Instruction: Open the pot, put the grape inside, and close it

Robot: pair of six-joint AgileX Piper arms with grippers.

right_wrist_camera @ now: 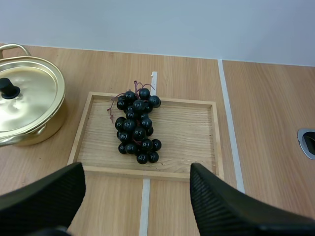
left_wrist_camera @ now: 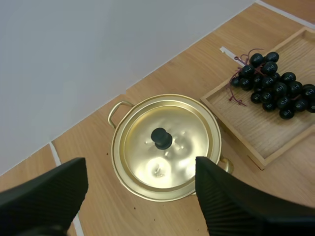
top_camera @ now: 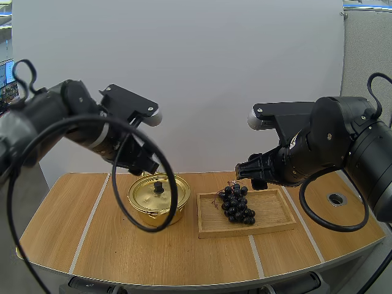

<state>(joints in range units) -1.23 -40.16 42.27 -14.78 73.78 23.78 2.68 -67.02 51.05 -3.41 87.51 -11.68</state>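
Note:
A gold pot (top_camera: 157, 199) stands on the table with its lid (left_wrist_camera: 166, 146) on; the lid has a black knob (left_wrist_camera: 161, 138). To its right a bunch of dark grapes (top_camera: 237, 203) lies on a wooden tray (top_camera: 272, 215). My left gripper (top_camera: 147, 164) hangs open above the pot, its fingers (left_wrist_camera: 47, 194) spread wide on either side of the lid. Above the tray's middle my right gripper (top_camera: 250, 168) hovers open, and its fingers (right_wrist_camera: 231, 206) frame the near edge of the tray (right_wrist_camera: 187, 132) and the grapes (right_wrist_camera: 137, 126).
The pot (right_wrist_camera: 27, 101) sits just left of the tray with a small gap. A round metal grommet (top_camera: 336, 198) is set in the table at the far right. Bare wood lies in front of the pot and tray.

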